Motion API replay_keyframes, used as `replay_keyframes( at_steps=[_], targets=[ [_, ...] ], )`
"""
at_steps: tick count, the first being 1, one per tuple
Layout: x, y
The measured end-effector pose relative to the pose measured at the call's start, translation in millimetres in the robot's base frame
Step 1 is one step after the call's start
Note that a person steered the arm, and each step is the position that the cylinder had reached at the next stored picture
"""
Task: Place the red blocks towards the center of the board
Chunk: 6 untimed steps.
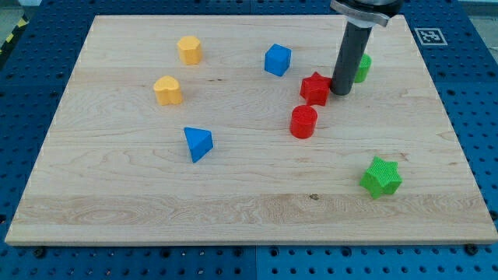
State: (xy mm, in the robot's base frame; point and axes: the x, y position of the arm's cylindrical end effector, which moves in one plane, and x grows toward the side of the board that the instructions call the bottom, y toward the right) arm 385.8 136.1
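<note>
A red star-shaped block (315,89) lies right of the board's middle. A red cylinder (303,122) stands just below it, slightly apart. My tip (340,92) sits at the star's right edge, touching or nearly touching it. The dark rod rises from there to the view's top and hides part of a green block (362,68) behind it.
A blue cube (277,60) lies up-left of the red star. A yellow hexagonal block (189,50) and a yellow heart-like block (167,91) lie at the upper left. A blue triangle (198,143) lies left of centre. A green star (380,177) lies at the lower right of the wooden board (117,202).
</note>
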Motion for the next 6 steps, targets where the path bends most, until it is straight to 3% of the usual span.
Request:
replay_keyframes(
  at_steps=[3, 5, 6],
  targets=[
    [31.0, -40.1],
    [94.3, 21.0],
    [120.8, -21.6]
  ],
)
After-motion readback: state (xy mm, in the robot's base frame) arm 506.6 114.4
